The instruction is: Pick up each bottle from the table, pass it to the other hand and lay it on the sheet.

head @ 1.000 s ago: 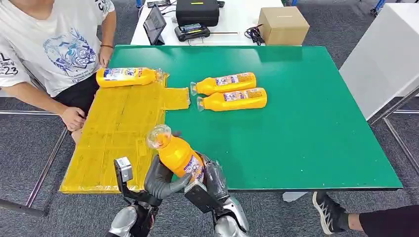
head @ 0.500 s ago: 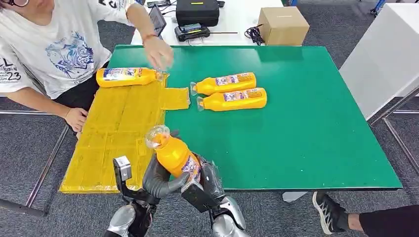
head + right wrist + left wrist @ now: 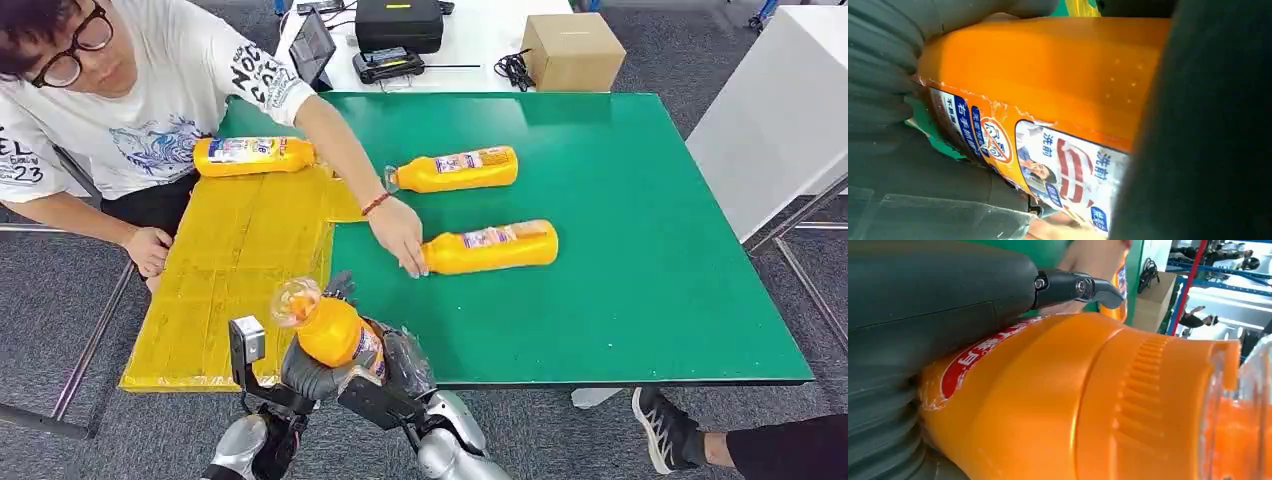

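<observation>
An orange bottle (image 3: 327,328) with a clear cap stands tilted over the table's front edge, gripped low by both hands. My left hand (image 3: 308,373) wraps it from the left and my right hand (image 3: 402,357) from the right. Close up, the bottle (image 3: 1048,405) lies under my left hand (image 3: 923,315); its label side (image 3: 1048,80) lies against my right hand (image 3: 903,165). The yellow sheet (image 3: 240,262) covers the table's left part, with one bottle (image 3: 252,156) lying at its far end. Two more bottles (image 3: 456,170) (image 3: 492,247) lie on the green table (image 3: 650,250).
A person sits at the table's left side; their hand (image 3: 400,236) touches the cap end of the nearer lying bottle. Behind the table stand a cardboard box (image 3: 572,50), a black case (image 3: 400,24) and a tablet (image 3: 312,48).
The person reached across and slid the nearer lying bottle toward me and to the right. The held bottle and both my hands shifted slightly left and lower.
</observation>
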